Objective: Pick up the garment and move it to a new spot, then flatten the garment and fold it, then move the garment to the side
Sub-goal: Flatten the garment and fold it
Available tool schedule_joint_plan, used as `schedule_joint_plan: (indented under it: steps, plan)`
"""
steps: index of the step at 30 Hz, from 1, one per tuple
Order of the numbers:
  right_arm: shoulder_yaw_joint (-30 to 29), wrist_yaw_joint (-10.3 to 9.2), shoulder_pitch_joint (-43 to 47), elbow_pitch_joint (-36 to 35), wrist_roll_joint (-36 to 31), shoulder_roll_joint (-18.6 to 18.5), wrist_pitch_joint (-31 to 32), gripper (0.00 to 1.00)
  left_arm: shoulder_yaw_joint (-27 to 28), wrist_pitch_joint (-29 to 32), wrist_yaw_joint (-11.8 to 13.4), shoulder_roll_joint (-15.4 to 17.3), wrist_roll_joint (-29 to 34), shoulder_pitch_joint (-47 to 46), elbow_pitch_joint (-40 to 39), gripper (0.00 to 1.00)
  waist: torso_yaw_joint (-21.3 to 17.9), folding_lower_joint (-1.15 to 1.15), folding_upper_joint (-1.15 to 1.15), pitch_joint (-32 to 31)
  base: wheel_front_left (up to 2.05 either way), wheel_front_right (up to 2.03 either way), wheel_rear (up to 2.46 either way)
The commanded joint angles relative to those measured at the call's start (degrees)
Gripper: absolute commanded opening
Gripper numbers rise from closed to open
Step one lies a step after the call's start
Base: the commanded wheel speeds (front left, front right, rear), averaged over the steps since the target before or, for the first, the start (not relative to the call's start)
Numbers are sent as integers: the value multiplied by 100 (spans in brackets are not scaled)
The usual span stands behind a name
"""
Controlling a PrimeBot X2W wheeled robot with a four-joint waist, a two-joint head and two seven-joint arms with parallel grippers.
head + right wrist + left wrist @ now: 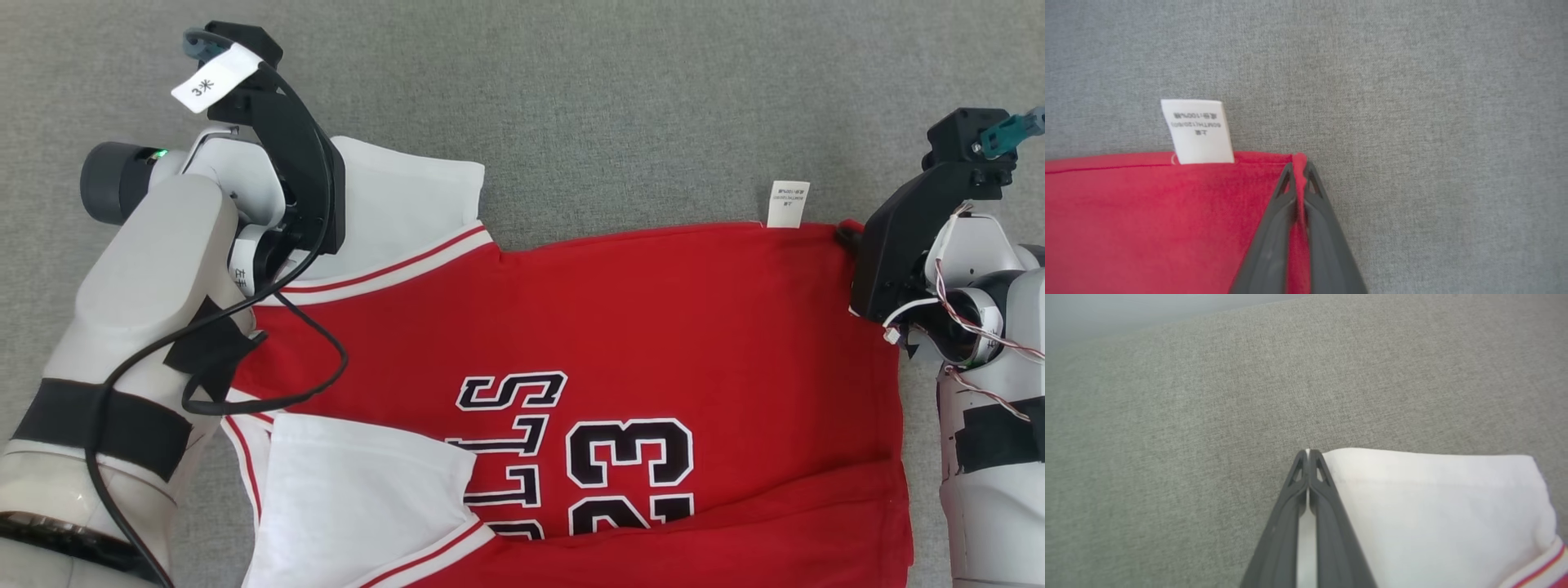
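- A red basketball jersey with white sleeves and black "23" lettering lies spread on the grey cloth-covered bench. Its length runs across the head view, hem toward the robot's right and sleeves toward its left.
- The left claw is closed, its two dark fingers pressed together with a thin sliver of white cloth pinched between the tips.
- That grip sits on the far corner of the far white sleeve. In the left wrist view the sleeve lies flat on the bench to the right of the fingers, with striped trim at its lower right edge.
- The right claw is also closed, with a ridge of red cloth squeezed up between its tips at the jersey's far hem corner.
- A white care label sticks out from the far edge onto the bench. It is near the right claw, to its left in the right wrist view, and does not touch the fingers.
- In the head view the two claws sit at opposite ends of the jersey's far edge, with the red body lying between them.
- The near white sleeve lies folded over the chest, its edge reaching the black lettering.
- Along the near side, a band of red cloth is folded over the body.
- A black cable loops from the left arm across the jersey's shoulder, and a white paper tag hangs on that wrist.
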Motion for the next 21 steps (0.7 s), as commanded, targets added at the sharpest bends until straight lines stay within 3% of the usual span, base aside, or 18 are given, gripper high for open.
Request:
schedule_joint_plan:
  steps: [1, 3, 4, 21]
  plan:
    - [-17, -5, 48, -20, -62, -18, 43, 0, -4, -18, -31, 5, -31, -2, 33, 0, 31, 0, 0, -46, 0, 0, 0]
    - [-31, -5, 81, -30, -48, -17, 150, 0, -11, -15, -31, -8, -44, 8, 50, 0, 56, 0, 0, -82, 0, 0, 0]
    - [-71, -5, 81, -49, -46, -18, 193, 100, -17, -16, -29, -13, -54, 13, 57, 0, 67, 0, 0, -92, 0, 0, 0]
    - [-343, -5, -371, -145, -450, -21, 982, 100, -142, -76, -85, -102, -105, -76, 122, 0, 175, 0, 0, 64, 0, 0, 0]
